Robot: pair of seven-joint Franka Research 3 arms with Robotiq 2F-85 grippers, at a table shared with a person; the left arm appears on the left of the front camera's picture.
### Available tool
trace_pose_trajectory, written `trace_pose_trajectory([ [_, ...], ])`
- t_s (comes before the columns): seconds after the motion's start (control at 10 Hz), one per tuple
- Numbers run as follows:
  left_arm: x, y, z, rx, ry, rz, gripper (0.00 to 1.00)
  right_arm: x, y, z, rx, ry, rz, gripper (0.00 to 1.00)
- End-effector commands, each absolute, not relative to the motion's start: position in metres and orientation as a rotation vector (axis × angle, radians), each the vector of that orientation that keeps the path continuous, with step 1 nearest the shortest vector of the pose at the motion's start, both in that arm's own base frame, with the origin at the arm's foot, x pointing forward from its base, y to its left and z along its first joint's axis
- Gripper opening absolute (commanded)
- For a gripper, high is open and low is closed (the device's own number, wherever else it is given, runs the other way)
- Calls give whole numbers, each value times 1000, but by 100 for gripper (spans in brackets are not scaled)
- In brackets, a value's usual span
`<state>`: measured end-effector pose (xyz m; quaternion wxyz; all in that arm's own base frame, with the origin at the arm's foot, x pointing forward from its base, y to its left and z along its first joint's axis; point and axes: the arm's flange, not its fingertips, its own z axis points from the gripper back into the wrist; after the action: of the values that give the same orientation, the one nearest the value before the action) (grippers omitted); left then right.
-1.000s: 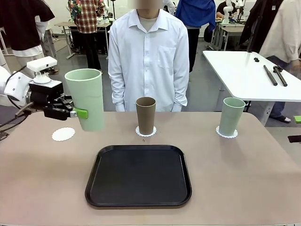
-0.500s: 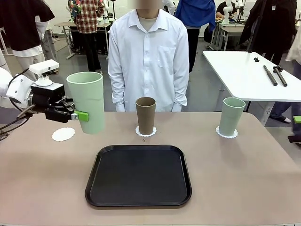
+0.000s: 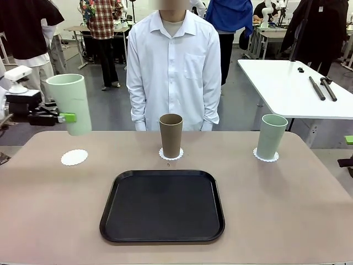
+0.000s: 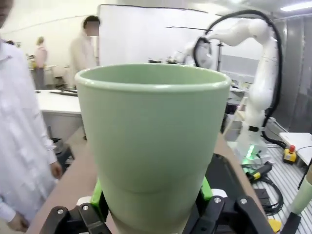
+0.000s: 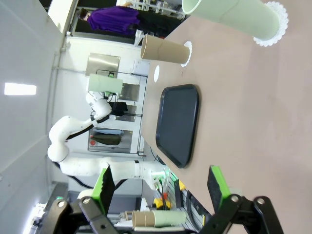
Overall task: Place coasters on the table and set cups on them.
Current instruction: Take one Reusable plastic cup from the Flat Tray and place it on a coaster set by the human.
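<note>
Bright, even overhead light across the counter (image 3: pixel 49 210), soft shadow beside the black tray (image 3: pixel 162 205) (faint sheen there); wrist views bend at edges, near mint cup (image 4: pixel 153 141) slightly soft.

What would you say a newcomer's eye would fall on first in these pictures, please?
Most likely the pale mint green cup that the left gripper holds in the air at the table's far left, above an empty white coaster. Next, the black tray lying bare in the middle of the beige table. Behind it, a brown cup and a second mint cup each stand on a coaster, before a person in a white shirt.
</note>
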<state>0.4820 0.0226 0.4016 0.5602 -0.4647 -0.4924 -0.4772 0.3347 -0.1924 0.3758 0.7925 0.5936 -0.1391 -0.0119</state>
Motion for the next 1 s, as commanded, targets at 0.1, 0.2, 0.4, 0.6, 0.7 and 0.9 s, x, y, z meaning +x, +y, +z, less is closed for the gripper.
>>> trace_pose_trajectory([
  [0.1, 511, 57, 398, -985, -1252, -998, 85, 331, -189, 376, 1279, -309, -25, 100],
  [0.2, 522, 71, 396, -936, -1265, -963, 85, 331, -189, 376, 1279, -309, -25, 100],
  [0.4, 532, 86, 392, -894, -1268, -924, 85, 331, -189, 376, 1279, -309, -25, 100],
  [0.6, 541, 98, 389, -860, -1285, -887, 85, 331, -189, 376, 1279, -309, -25, 100],
  [0.7, 543, 103, 388, -853, -1292, -871, 85, 331, -189, 376, 1279, -309, -25, 100],
  [0.9, 539, 102, 389, -869, -1288, -870, 85, 331, -189, 376, 1279, -309, -25, 100],
])
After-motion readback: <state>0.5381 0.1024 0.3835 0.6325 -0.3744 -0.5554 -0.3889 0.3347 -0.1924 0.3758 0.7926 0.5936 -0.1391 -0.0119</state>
